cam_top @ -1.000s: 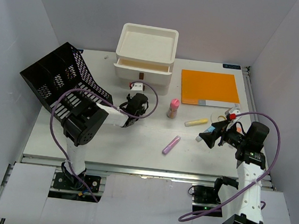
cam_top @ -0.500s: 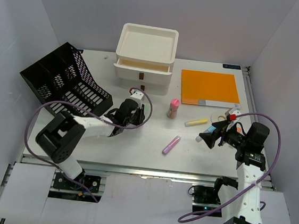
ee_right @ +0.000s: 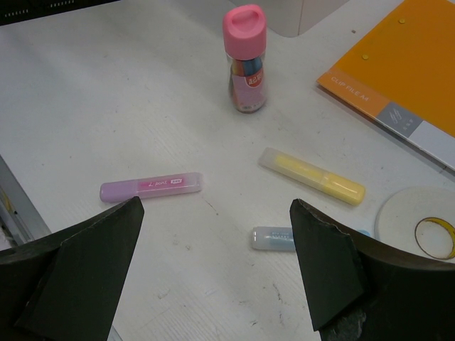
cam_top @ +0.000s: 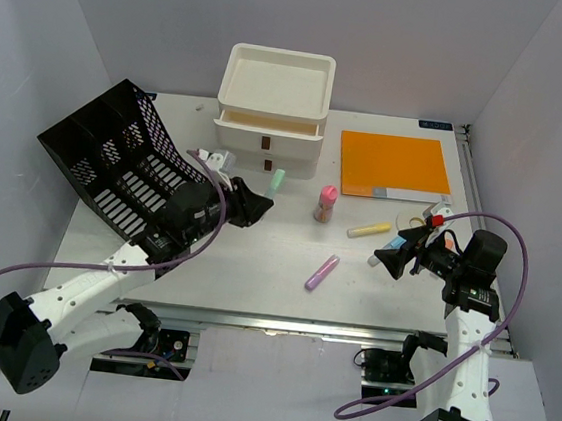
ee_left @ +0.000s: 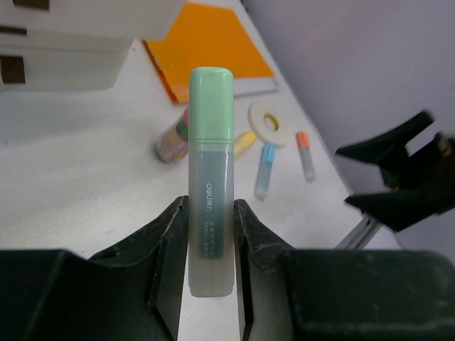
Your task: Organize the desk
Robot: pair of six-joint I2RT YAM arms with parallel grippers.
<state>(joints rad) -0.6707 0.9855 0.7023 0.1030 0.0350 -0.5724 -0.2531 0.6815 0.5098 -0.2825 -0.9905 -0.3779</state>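
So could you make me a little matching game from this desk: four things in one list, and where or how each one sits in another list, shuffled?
Things:
1 green highlighter
2 pink highlighter
3 pink-capped bottle
4 orange folder

States:
A standing upright on the desk
B lying flat at the back right
C clamped in the left gripper
D lying on its side near the front middle

Pairs: 1-C, 2-D, 3-A, 4-B

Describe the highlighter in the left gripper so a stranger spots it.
Find the white drawer box at the back of the desk. Before it, the left gripper clamps a highlighter. It alone has a mint-green cap; loose ones are pink, yellow, blue and orange.
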